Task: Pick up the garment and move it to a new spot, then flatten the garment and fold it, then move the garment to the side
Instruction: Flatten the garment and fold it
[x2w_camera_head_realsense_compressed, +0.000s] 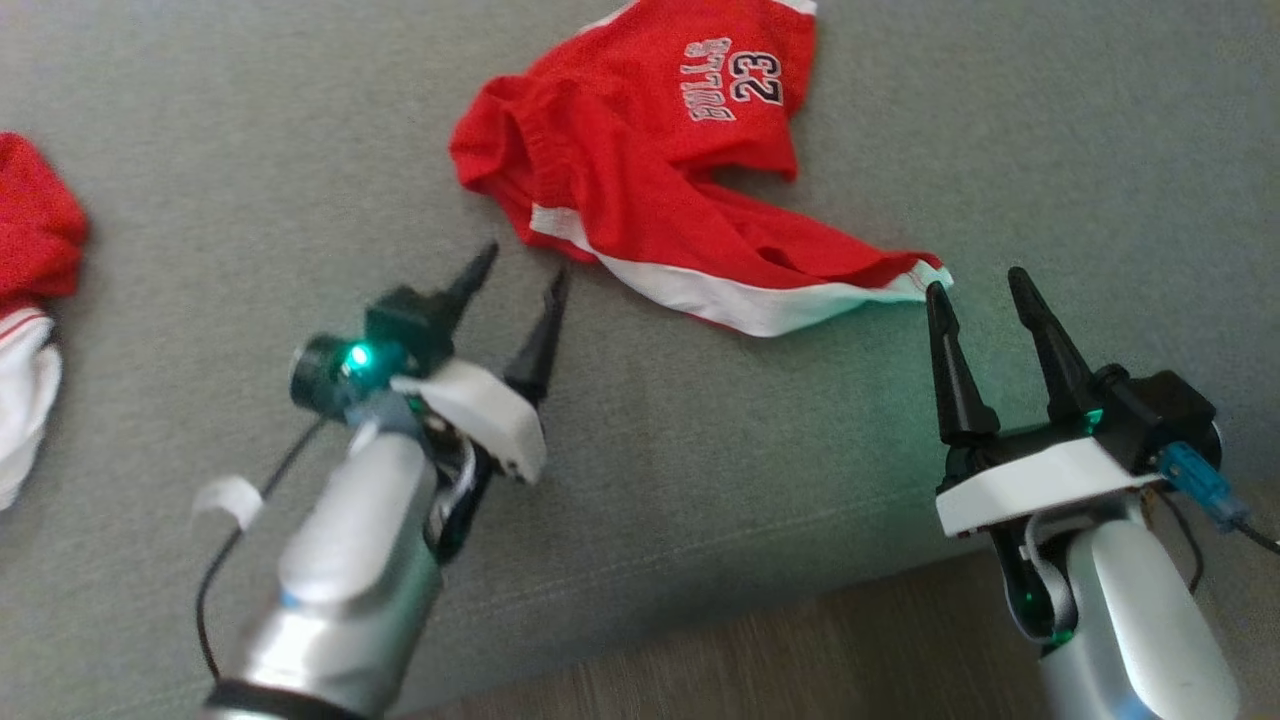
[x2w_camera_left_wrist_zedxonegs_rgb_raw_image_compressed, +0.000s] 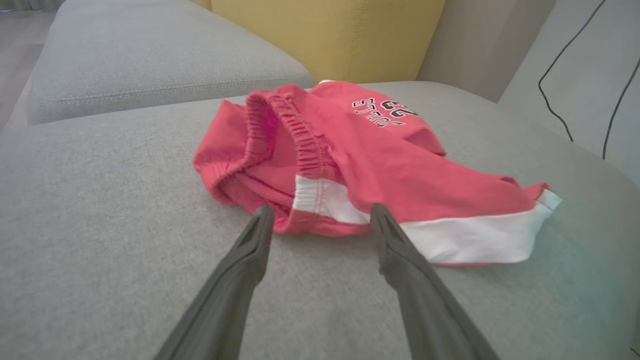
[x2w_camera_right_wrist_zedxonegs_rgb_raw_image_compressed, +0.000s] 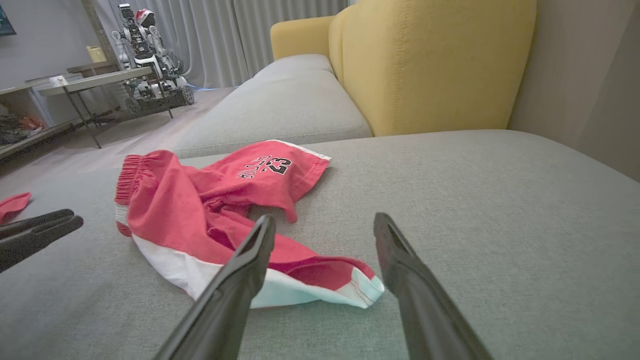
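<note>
Jaws on the left gripper (x2w_camera_head_realsense_compressed: 525, 262) and right gripper (x2w_camera_head_realsense_compressed: 977, 283) stand wide apart, empty. Crumpled red shorts (x2w_camera_head_realsense_compressed: 640, 170) lie on the grey sofa (x2w_camera_head_realsense_compressed: 750, 450) just beyond both, left by the waistband end, right by the hem corner, likely lined up for lifting.

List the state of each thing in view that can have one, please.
red shorts: crumpled, not folded, lying loose on the grey cushion, not held.
left gripper: open, empty, tips close to the shorts' edge.
right gripper: open, empty, tips close to the shorts' far corner.
second red and white garment: bunched up, lying on the cushion's left side.
</note>
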